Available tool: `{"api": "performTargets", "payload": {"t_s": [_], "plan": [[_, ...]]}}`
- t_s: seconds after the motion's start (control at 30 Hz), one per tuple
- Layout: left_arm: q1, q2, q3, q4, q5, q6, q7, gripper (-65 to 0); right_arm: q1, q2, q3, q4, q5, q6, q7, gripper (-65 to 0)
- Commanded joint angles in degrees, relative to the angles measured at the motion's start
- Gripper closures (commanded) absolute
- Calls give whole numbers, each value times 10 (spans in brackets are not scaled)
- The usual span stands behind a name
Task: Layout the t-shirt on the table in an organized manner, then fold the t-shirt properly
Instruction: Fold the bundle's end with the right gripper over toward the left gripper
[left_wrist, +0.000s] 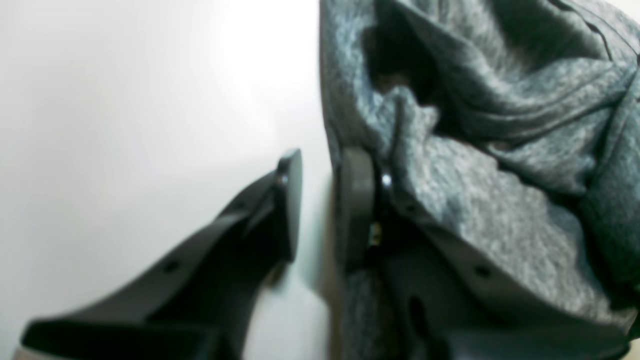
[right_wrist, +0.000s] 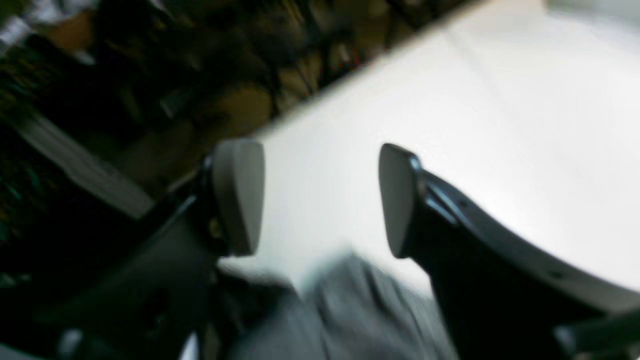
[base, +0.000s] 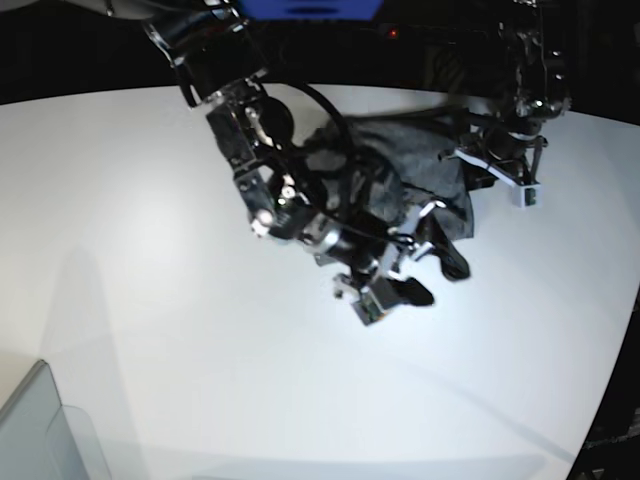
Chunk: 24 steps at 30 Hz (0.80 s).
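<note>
Dark grey t-shirt (base: 420, 165) bunched near the far edge of the white table (base: 150, 280), right gripper (right_wrist: 320, 200) spread wide and empty above the cloth's edge, left gripper (left_wrist: 320, 200) narrowly parted, shirt draped over one finger, grip unclear

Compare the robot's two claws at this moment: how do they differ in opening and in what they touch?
The right claw stands wide open with bare white table between its pads; the left claw shows only a narrow gap. The right claw holds nothing, the t-shirt lying just below it; the left claw has one finger pressed against the grey t-shirt. Both have dark fingers with flat pads and sit close to the same shirt.
</note>
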Motion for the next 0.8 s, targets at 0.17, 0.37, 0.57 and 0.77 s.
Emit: {"api": "performTargets", "payload": {"t_s": [0.17, 0.37, 0.57, 0.77], "plan": [[7, -3, 1, -1, 7, 7, 32, -143, -55, 28, 58, 9, 8, 2, -26, -418], [4, -3, 1, -1, 7, 6, 29, -143, -97, 39, 58, 9, 8, 2, -26, -418], [4, -3, 1, -1, 7, 6, 28, -143, -116, 35, 57, 8, 8, 2, -25, -416], [4, -3, 0, -1, 7, 6, 27, -143, -110, 35, 17, -25, 8, 2, -23, -288]]}}
